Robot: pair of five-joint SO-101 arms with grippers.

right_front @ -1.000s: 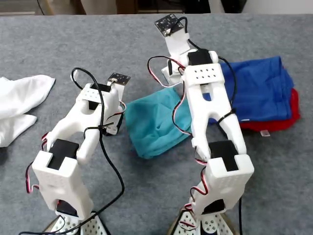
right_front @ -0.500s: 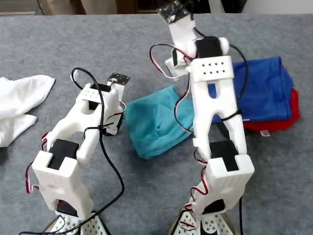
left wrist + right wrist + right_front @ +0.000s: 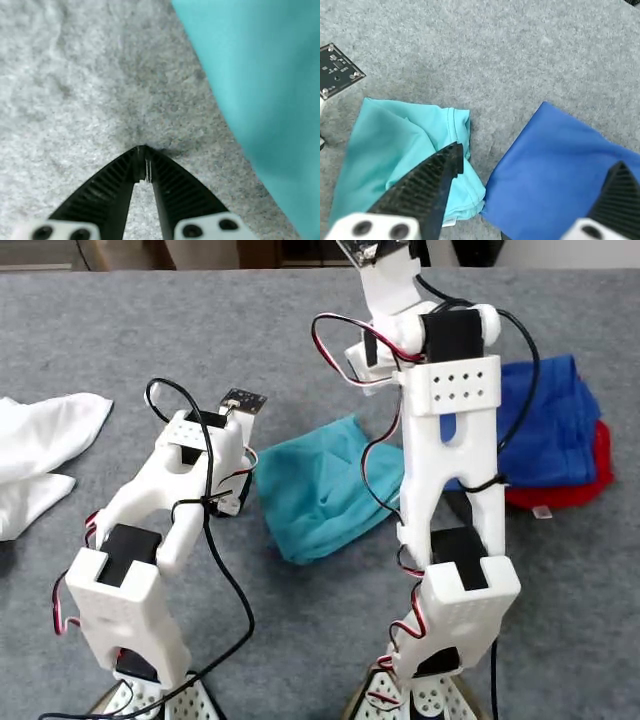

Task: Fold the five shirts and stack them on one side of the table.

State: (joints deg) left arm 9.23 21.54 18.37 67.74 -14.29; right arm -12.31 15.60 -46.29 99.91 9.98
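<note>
Jaws pressed together with nothing between them: that is the left gripper (image 3: 144, 159), its tips low over the grey table (image 3: 60, 75), just beside the edge of the teal shirt (image 3: 260, 100) and not touching it. The right gripper (image 3: 537, 162) has its jaws spread wide and empty, and hangs well above the cloth, over the spot where the teal shirt and the blue shirt (image 3: 560, 170) lie just beside each other, corner by corner.

The teal shirt (image 3: 320, 490) lies loosely bunched in the middle of the table, between the two arms. The blue shirt (image 3: 545, 425) lies folded flat toward the right edge, on top of a red shirt (image 3: 585, 480) that peeks out along its near and right sides. A white shirt (image 3: 45, 445) lies unfolded and rumpled at the left edge.
</note>
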